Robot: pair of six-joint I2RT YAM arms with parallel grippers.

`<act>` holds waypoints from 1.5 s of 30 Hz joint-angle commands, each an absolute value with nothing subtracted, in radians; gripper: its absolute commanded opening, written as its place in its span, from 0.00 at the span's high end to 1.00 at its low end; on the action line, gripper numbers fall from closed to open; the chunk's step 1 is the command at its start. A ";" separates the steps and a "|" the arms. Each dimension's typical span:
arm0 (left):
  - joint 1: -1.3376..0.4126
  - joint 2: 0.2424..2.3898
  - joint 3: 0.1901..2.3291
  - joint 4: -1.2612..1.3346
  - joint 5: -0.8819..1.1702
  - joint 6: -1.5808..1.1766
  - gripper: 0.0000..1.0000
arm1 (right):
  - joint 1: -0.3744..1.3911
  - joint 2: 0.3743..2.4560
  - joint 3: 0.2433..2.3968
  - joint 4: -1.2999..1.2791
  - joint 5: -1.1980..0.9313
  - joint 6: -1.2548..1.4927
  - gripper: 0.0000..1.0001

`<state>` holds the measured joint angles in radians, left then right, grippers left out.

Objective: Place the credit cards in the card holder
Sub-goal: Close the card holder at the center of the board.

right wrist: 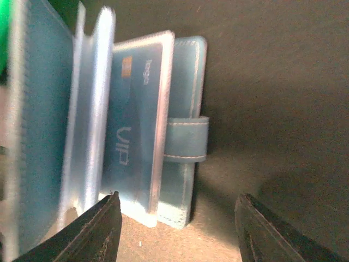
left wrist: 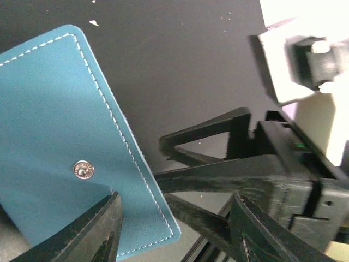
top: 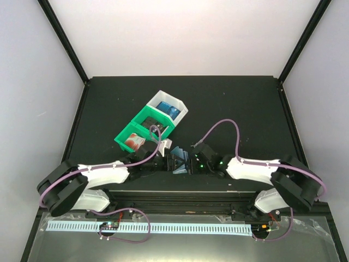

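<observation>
1 VIP card [right wrist: 131, 125] in card holder [right wrist: 182, 180] pocket; more credit cards [top: 132, 143] wait in far-left green bin [top: 154, 121]. My left gripper [left wrist: 175, 204] & right gripper [right wrist: 179, 199]: both released, gripping nothing.

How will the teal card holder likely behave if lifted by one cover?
Probably floppy: the card holder fans open, its clear pockets splaying apart. Likely light, judging by its thin stitched cover. The glossy pockets may slip.

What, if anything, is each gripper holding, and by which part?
Nothing is gripped. The left gripper and the right gripper both stand open. One left finger only overlaps the card holder cover near its snap.
</observation>
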<state>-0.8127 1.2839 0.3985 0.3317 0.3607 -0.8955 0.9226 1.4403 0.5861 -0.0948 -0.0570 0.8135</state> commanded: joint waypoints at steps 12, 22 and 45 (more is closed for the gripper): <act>-0.816 1.425 0.555 0.204 0.378 -0.769 0.67 | 0.881 1.345 0.623 -0.267 0.161 0.693 0.43; -0.821 1.518 0.628 0.024 0.260 -0.709 0.71 | 0.879 1.453 0.716 -0.237 0.023 0.364 0.47; -0.844 1.640 0.731 -0.279 0.035 -0.631 0.83 | 0.880 1.593 0.764 -0.245 0.093 0.263 0.51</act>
